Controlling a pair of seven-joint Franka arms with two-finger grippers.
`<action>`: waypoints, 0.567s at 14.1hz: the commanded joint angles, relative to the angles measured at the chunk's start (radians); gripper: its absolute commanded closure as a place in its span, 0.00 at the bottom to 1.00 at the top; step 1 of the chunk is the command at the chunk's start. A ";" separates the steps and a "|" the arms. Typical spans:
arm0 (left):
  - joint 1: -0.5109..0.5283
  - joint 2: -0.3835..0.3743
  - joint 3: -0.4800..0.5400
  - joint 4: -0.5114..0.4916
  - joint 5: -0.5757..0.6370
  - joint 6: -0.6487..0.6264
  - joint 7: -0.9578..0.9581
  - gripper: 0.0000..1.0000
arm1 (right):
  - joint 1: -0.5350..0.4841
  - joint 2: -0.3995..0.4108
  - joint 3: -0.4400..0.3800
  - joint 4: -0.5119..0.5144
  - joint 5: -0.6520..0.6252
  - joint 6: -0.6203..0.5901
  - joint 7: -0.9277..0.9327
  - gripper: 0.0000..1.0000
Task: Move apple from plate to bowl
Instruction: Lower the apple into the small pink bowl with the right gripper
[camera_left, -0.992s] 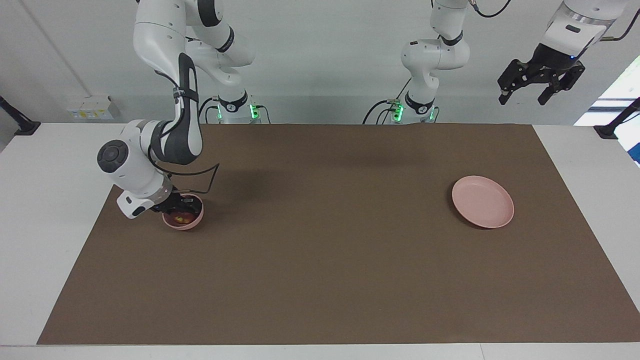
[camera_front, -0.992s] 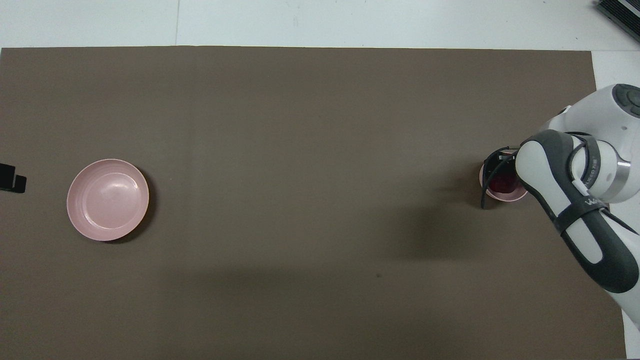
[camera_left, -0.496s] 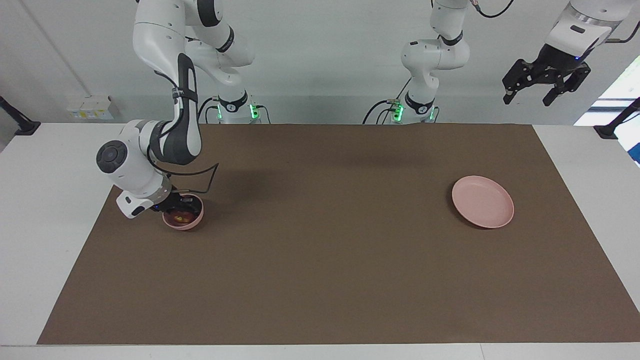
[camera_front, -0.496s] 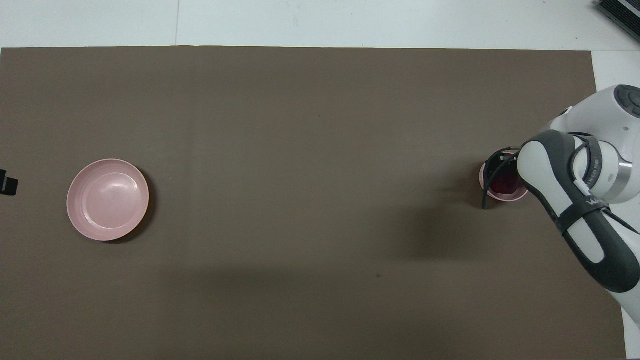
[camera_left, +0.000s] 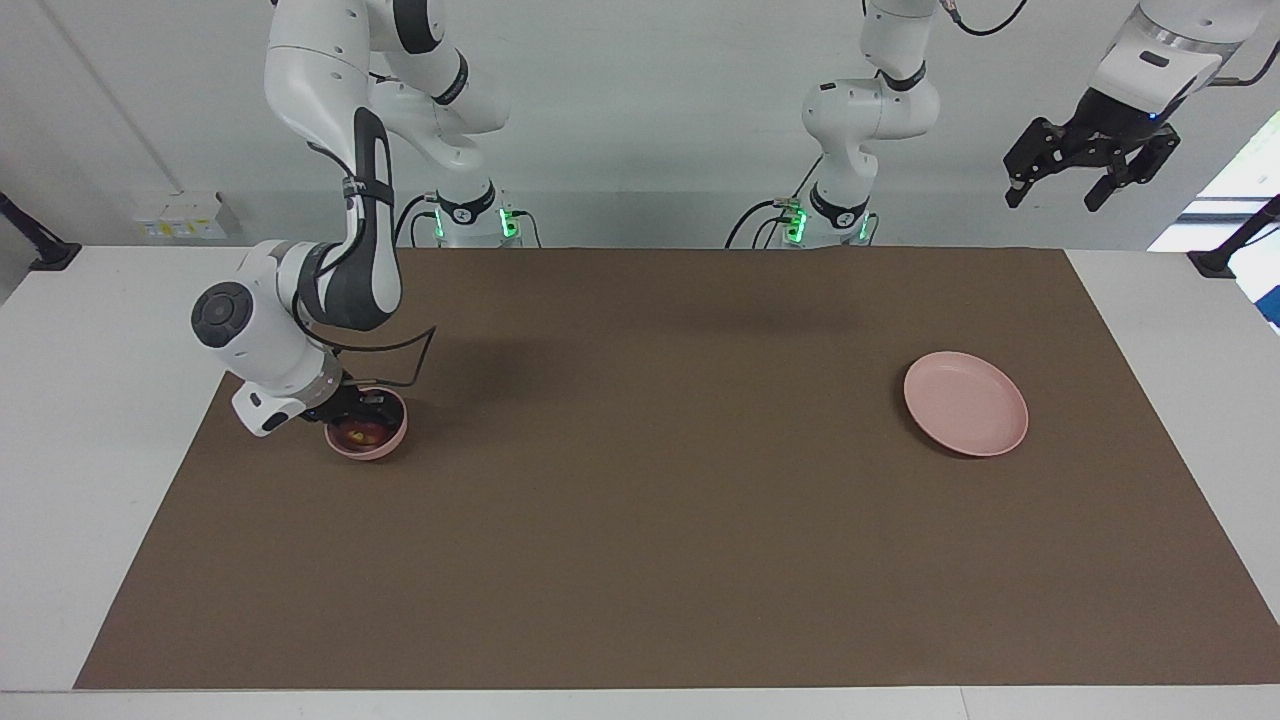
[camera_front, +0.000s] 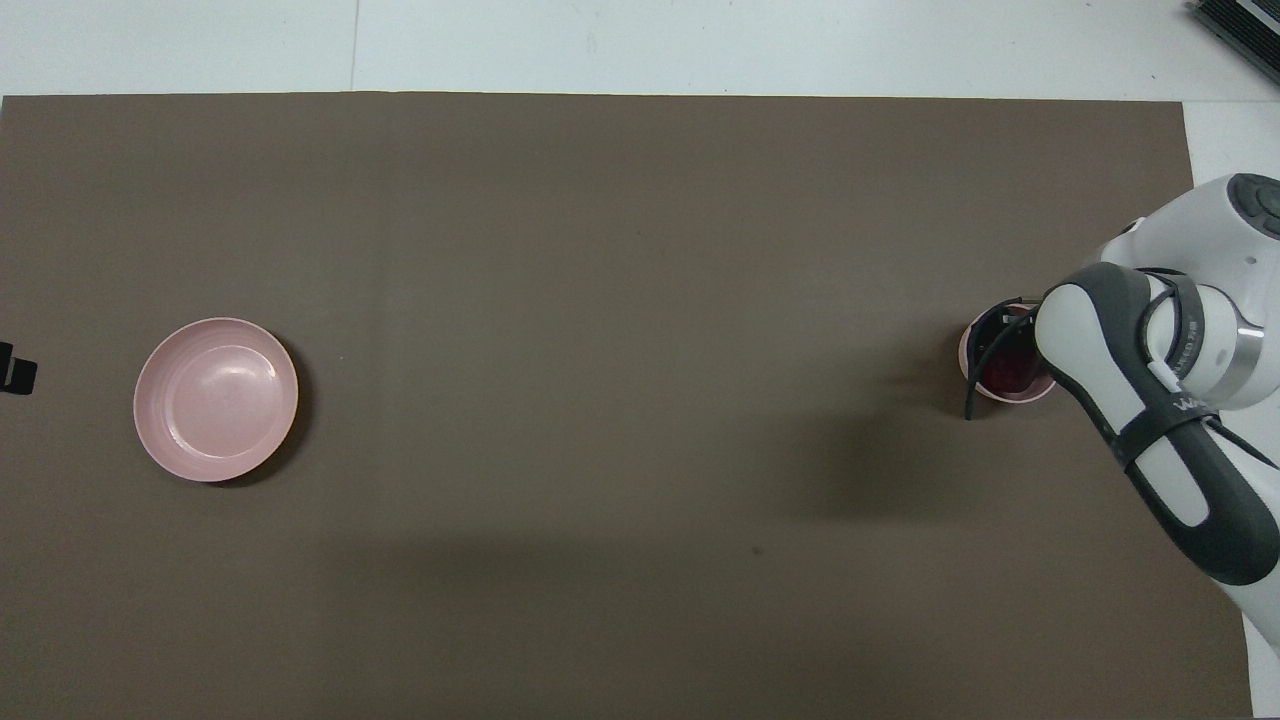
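The dark red apple (camera_left: 366, 433) with its yellowish patch lies inside the small pink bowl (camera_left: 388, 446), which stands near the right arm's end of the table. My right gripper (camera_left: 350, 410) reaches down into the bowl right at the apple; the wrist hides how it meets the fruit. From overhead, the apple (camera_front: 1008, 368) and the bowl's rim (camera_front: 966, 352) show beside the arm. The flat pink plate (camera_left: 966, 403) lies bare toward the left arm's end. My left gripper (camera_left: 1052, 198) hangs open high above that end of the table, holding nothing.
A brown mat (camera_left: 640, 500) covers most of the white table (camera_left: 100, 330). A black cable (camera_left: 400, 360) loops from the right arm's wrist just over the bowl. Both arm bases (camera_left: 470, 220) stand at the robots' edge.
The left gripper has barely moved. The right arm has shifted only slightly at the bowl; the apple stays inside it.
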 joint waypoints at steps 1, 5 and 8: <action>0.004 -0.026 -0.001 -0.027 0.010 -0.007 0.010 0.00 | -0.011 -0.020 0.009 -0.021 -0.018 0.010 -0.015 0.00; 0.004 -0.026 0.001 -0.027 0.010 -0.007 0.010 0.00 | 0.001 -0.026 0.007 0.005 -0.018 -0.004 -0.007 0.00; 0.004 -0.026 -0.001 -0.027 0.010 -0.007 0.010 0.00 | 0.012 -0.080 0.009 0.016 -0.026 -0.016 0.040 0.00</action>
